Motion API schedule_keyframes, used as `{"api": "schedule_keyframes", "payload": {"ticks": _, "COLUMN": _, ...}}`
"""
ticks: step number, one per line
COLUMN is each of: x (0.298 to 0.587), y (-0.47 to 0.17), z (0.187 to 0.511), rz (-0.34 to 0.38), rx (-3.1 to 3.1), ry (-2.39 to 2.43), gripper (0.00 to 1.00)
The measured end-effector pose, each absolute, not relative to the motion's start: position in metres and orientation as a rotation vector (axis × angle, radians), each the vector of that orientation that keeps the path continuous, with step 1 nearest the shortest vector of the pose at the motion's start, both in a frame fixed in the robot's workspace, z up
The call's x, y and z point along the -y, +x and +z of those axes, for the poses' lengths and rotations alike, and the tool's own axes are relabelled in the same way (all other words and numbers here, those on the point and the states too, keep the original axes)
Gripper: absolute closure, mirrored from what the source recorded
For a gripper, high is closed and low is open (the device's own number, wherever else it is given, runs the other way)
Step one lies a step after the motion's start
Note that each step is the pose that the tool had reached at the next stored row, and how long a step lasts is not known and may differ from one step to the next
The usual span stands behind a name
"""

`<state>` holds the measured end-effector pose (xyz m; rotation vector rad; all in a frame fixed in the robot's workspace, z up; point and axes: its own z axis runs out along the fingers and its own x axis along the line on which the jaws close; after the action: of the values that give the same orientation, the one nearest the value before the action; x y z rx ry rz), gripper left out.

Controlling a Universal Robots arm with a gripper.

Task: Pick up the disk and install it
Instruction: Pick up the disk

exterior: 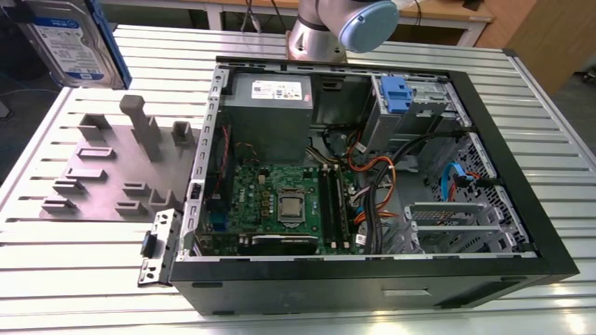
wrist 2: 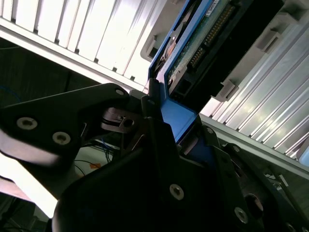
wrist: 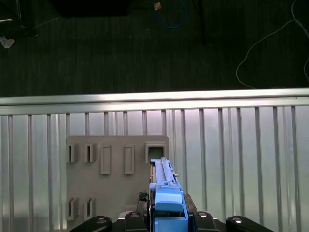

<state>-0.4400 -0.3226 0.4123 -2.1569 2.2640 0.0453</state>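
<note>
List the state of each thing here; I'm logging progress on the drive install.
disk: held in the air by its blue carrier, not installed
gripper: shut on the disk
grey slotted holder: lying flat, no drive in it
computer case: on its side, side panel off
other drive carrier: seated in its bay

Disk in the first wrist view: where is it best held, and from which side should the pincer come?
Probably by the blue end tab of the disk, coming end-on and closing across its flat faces. The disk is thin and flat, and the tab sticks out past its end; the pincer grips it there now.
</note>
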Motion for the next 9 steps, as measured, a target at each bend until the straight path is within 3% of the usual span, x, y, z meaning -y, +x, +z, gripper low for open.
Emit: {"api": "schedule_keyframes", "payload": {"ticks": 9, "x": 0.3226, "y": -0.4400, "z": 0.4191, "rz": 0.045, "rx": -2.264, "ry": -2.157, "gripper": 0.63}}
